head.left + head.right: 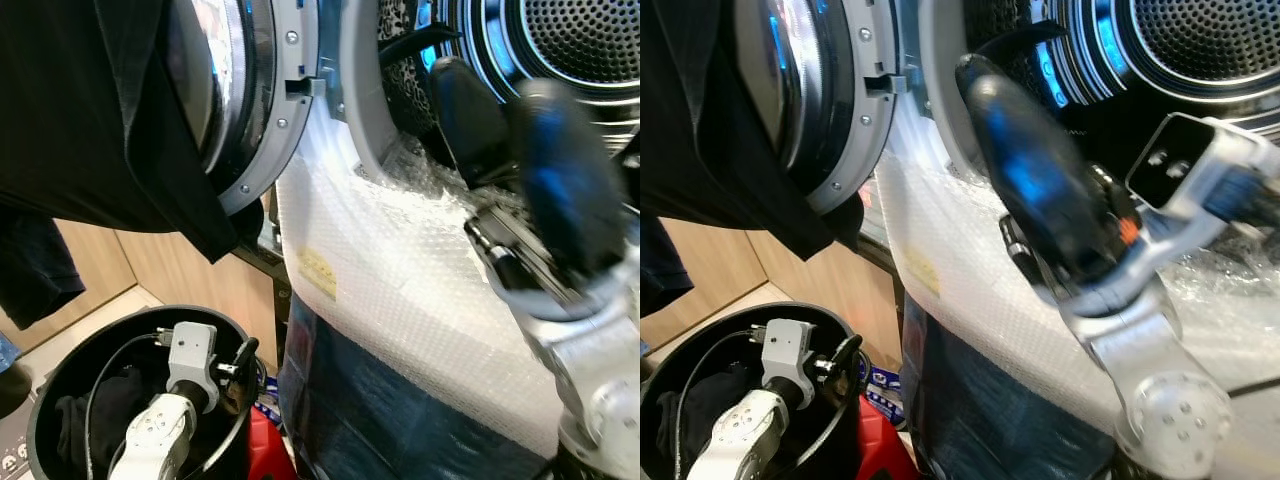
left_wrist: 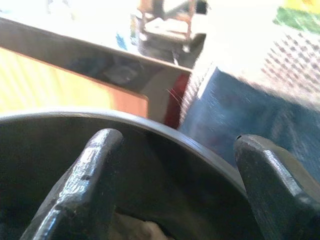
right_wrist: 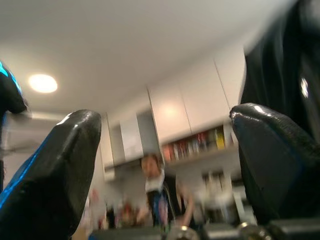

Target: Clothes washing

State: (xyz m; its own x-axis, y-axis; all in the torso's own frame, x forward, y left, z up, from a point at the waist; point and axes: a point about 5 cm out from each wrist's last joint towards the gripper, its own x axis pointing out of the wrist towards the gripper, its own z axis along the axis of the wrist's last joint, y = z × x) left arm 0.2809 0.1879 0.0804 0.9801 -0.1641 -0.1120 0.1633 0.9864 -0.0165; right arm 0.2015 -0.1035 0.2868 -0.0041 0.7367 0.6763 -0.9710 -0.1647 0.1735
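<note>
two grippers sit open: your left gripper [image 1: 240, 372] hangs empty inside the black bucket [image 1: 60, 370] over dark clothes [image 1: 100, 410], your right gripper [image 1: 520, 140] empty at the washer drum [image 1: 580, 40] (door garment [image 1: 120, 130] may snag).

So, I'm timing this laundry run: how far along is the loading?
Done: the washer door is open, and a black garment hangs over it. In hand: the right gripper, open and empty, is up at the drum opening; the left gripper is open inside the black basket, over dark clothes. Left: moving those clothes into the drum, then shutting the door.
</note>
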